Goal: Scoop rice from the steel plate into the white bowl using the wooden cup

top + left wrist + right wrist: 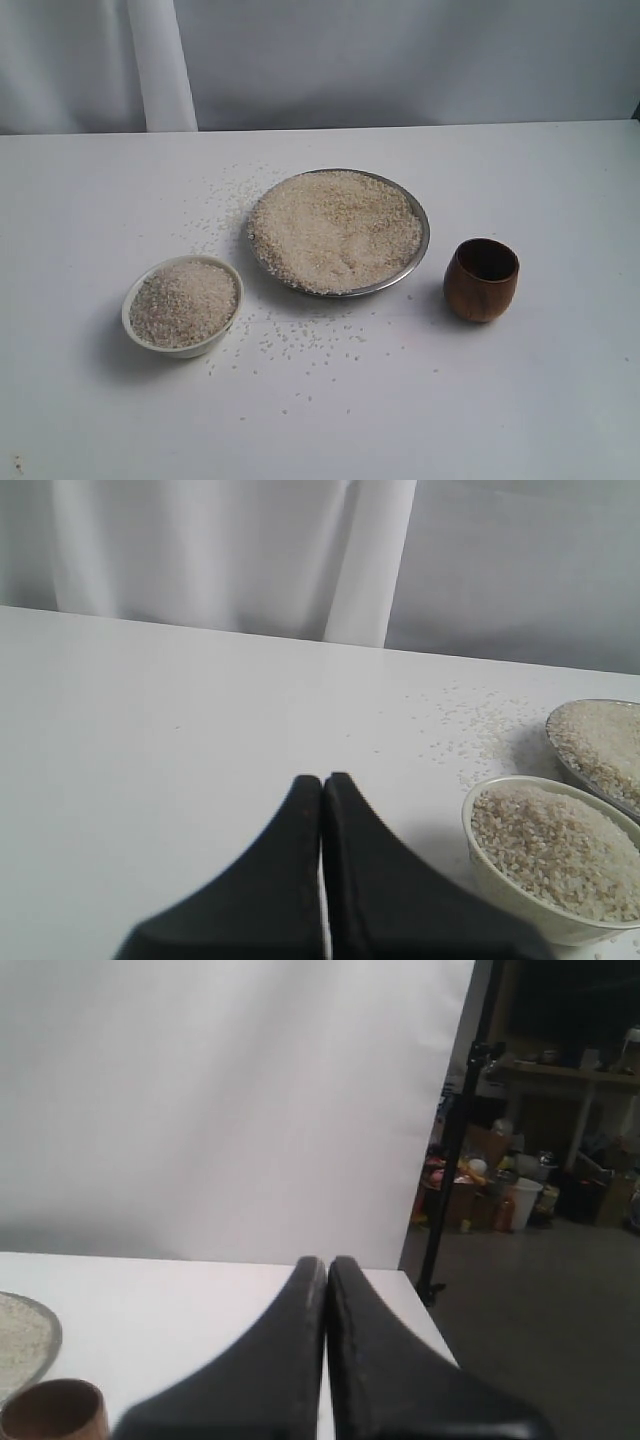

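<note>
Surface: I'm looking at a white table (pixel 560 400) with a pale curtain (pixel 400 60) hanging behind it.
Rice: a broad heap of rice (pixel 335 230) fills the steel plate (pixel 424 238), which sits at the middle of the table.
White bowl: the white bowl (pixel 185 350) stands near the plate's front left, apart from it, with rice up to its rim.
Loose grains: loose grains (pixel 300 340) lie on the table in front of the plate and off its back left.
Wooden cup: the wooden cup (pixel 481 285) stands upright just right of the plate, not touching it, its inside dark.
Left gripper: the left gripper (pixel 322 780) has its fingers pressed together on nothing, over bare table beside the bowl.
Right gripper: the right gripper (pixel 327 1262) is likewise closed and empty, near the table's right end, with the cup close by.
Beyond: my right wrist camera shows a black stand (pixel 455 1160) and a dim, cluttered room.
</note>
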Robot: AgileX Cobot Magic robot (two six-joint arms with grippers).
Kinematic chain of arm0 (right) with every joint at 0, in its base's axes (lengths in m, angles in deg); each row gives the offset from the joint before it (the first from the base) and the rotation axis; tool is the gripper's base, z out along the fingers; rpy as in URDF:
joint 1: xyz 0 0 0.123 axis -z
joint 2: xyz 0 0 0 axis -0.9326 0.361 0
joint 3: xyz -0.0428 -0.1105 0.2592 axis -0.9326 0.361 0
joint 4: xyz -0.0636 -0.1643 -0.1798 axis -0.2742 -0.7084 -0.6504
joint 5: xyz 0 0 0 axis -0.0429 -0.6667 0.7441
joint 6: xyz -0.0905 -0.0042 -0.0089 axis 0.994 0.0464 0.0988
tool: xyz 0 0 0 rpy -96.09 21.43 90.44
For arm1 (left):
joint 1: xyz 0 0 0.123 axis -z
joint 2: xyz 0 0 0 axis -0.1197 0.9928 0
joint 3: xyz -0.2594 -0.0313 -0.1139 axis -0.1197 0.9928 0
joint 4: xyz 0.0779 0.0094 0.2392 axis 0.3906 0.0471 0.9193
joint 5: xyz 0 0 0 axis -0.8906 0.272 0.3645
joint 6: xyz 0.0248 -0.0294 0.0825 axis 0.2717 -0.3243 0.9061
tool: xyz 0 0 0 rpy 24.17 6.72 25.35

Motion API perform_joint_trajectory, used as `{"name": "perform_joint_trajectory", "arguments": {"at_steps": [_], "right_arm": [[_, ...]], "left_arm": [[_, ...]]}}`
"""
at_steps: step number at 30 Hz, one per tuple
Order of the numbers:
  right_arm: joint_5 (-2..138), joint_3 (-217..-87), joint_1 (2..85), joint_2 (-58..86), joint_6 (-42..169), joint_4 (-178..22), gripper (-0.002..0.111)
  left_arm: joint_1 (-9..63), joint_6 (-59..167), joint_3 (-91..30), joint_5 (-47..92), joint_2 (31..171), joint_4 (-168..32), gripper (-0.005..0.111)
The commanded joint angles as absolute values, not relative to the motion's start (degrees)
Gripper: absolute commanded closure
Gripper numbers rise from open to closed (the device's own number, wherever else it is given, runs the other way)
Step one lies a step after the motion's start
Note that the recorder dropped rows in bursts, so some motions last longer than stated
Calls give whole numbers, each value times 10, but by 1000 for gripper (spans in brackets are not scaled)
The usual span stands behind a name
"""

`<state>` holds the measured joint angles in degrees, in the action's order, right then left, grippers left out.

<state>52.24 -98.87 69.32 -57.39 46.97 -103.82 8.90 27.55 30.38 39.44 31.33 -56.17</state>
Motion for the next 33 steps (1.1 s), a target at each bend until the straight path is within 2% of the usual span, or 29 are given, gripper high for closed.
{"name": "perform_joint_trajectory", "arguments": {"at_steps": [1, 10, 21, 33], "right_arm": [[526, -951, 710, -577, 523, -1047, 108], [531, -933, 710, -577, 599, -917, 108], [559, -868, 710, -577, 590, -893, 108], [525, -868, 710, -577, 588, -888, 108]], "left_arm": [[92, 273, 305, 389, 313, -565, 107], [92, 273, 305, 389, 313, -565, 107], [92, 273, 305, 389, 313, -565, 107], [92, 273, 305, 389, 313, -565, 107]]}}
